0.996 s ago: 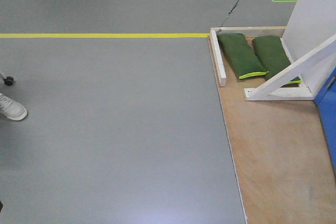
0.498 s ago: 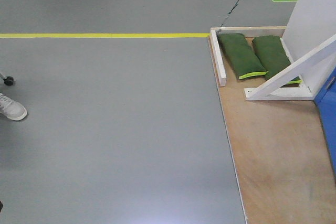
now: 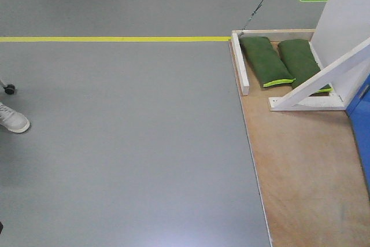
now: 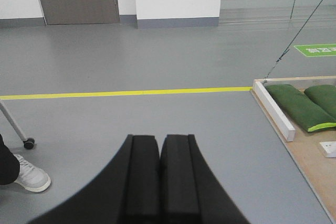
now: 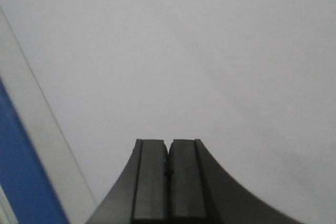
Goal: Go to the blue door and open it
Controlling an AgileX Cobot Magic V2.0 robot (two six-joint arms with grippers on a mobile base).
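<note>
Shows two green sandbags (image 3: 265, 61) within the railed wooden base (image 3: 306, 166), upper right; blue door (image 3: 363, 108) at right edge. Finds left tool (image 4: 159, 145) and right tool (image 5: 168, 148) pressed together, empty.

I catch only slivers of the blue door (image 3: 362, 121). In the front view it is a bright, saturated blue strip hard against the right edge, and most of the panel is cut off by the frame. From the right wrist camera it (image 5: 23, 177) shows as a plain blue band down and to the left of the right tool (image 5: 168, 145), apart from it and slanting from the left edge toward the bottom, slightly blurred. I cannot tell whether it stands open or closed.
</note>
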